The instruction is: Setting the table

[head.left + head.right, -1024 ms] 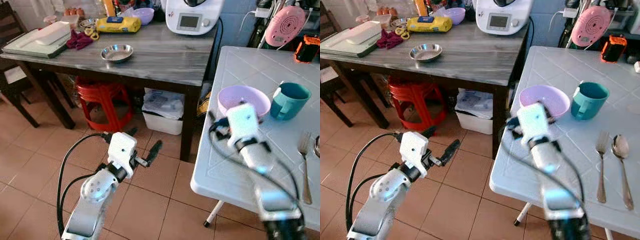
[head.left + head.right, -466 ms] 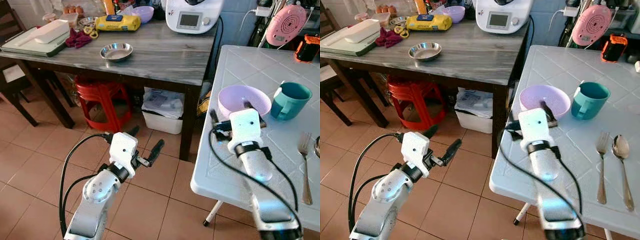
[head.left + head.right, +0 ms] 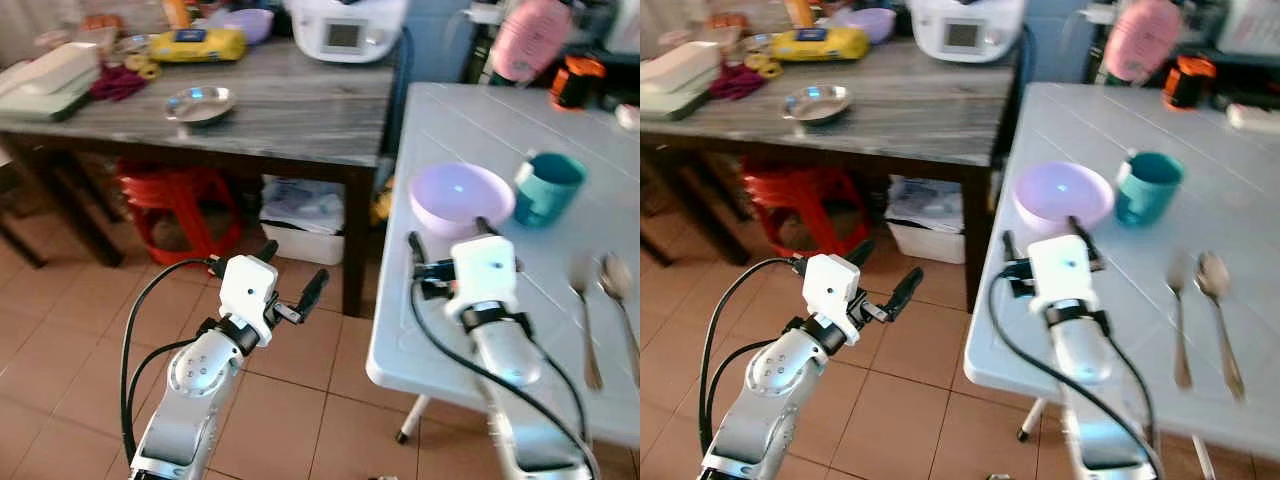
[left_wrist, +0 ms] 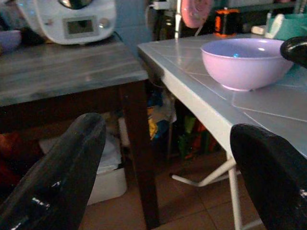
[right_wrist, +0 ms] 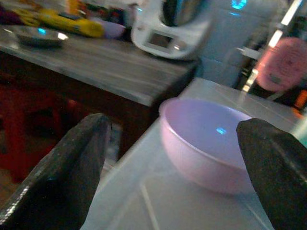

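A lilac bowl [image 3: 460,195] stands near the left edge of the white table [image 3: 470,120], with a teal mug [image 3: 548,187] just to its right. A fork [image 3: 583,320] and a spoon [image 3: 620,300] lie further right. My right gripper [image 3: 450,236] is open over the table, its fingertips just short of the bowl's near rim, nothing between them. The right wrist view looks past both fingers [image 5: 72,167] at the bowl [image 5: 206,143]. My left gripper [image 3: 292,270] is open and empty over the floor, left of the table; its wrist view shows the bowl [image 4: 242,62] from the side.
A grey wooden table [image 3: 300,110] at the left carries a steel dish [image 3: 200,103], a white kitchen machine [image 3: 345,28] and a yellow pack [image 3: 195,45]. Under it are a red stool [image 3: 175,195] and a white bin [image 3: 295,220]. Tiled floor [image 3: 80,340] lies below my left arm.
The camera has swung, so the whole scene has slid left and is blurred. My right gripper has drawn back a little from the bowl, still open. The left arm holds its pose.
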Controlling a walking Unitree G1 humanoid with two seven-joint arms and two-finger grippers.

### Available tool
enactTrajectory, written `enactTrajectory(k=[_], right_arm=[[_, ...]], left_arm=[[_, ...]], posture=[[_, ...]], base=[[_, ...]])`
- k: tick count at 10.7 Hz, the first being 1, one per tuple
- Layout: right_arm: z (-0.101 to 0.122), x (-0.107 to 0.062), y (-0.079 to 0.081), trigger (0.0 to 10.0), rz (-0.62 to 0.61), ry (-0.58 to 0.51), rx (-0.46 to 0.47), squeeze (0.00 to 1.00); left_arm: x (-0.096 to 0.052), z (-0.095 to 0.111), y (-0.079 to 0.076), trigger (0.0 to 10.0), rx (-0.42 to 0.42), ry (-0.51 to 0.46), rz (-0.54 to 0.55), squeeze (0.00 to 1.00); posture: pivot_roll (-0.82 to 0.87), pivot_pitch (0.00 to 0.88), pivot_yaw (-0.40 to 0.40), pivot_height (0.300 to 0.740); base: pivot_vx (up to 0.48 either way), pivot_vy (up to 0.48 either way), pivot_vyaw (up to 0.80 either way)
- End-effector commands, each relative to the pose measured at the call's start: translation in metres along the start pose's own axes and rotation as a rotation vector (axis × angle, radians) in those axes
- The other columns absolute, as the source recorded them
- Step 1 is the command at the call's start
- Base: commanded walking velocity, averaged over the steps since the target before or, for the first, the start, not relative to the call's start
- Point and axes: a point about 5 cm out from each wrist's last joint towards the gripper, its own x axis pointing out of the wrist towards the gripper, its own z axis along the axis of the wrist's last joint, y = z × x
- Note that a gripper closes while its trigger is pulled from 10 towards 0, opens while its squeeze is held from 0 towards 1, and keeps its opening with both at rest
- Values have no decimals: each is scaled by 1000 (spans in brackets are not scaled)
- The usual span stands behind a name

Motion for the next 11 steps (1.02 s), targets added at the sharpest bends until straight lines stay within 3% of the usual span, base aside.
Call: enactTrajectory(k=[1, 6, 11], right_arm=[[6, 1, -1, 10000, 1, -32, 4, 0], [5, 2, 1, 10000, 8, -34, 22, 0], [9, 10, 2, 10000, 66, -42, 4, 0]], left_arm=[[-3, -4, 4, 10000, 4, 21, 17, 0], [-4, -3, 6, 10000, 13, 20, 31, 0], [-6, -6, 6, 10000, -1, 23, 48, 0]], posture=[[-134, 92, 74, 740], [-125, 97, 72, 740], [-125, 100, 66, 740]], base=[[0, -307, 0], [0, -375, 0], [0, 0, 0]])
